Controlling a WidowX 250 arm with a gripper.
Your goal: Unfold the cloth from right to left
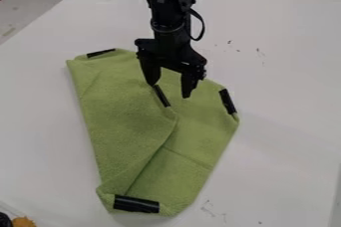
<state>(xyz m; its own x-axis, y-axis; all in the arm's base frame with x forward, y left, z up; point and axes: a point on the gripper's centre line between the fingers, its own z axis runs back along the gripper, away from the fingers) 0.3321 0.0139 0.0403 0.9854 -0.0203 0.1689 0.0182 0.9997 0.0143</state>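
Gripper (169,90) hung over the cloth's upper part | fingers stood apart, a black strip (162,96) showing between | green cloth (126,126) lay partly folded on the white table (286,136)

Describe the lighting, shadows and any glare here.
Camera view: soft, diffuse light; pale table without a hard glare spot; faint shading on it right of the green cloth; black tool so dark that little surface detail shows.

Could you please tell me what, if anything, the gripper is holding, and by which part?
The gripper holds nothing; its jaws stand open over the green cloth.
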